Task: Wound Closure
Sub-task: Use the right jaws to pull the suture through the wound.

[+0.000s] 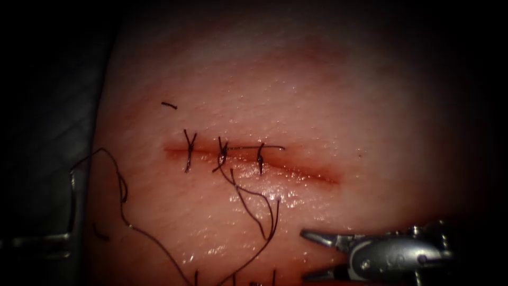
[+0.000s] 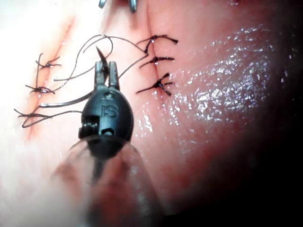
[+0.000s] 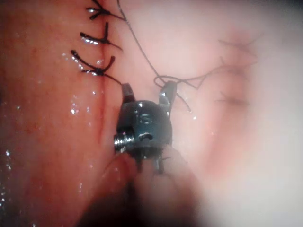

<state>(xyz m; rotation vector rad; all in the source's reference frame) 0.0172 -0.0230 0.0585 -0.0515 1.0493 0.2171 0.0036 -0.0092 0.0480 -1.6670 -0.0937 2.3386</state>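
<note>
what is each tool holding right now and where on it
Left tool: shut on the needle near one end. Right tool: open, holding nothing.

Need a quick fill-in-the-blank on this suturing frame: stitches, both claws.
1. The number of stitches tied across the cut in the tissue is ___.
2. The right claw holds nothing; its jaws stand ___.
3. The left claw is shut on the curved, pointed ___, which sits clear of the tissue.

Missing words: three; open; needle.
</note>
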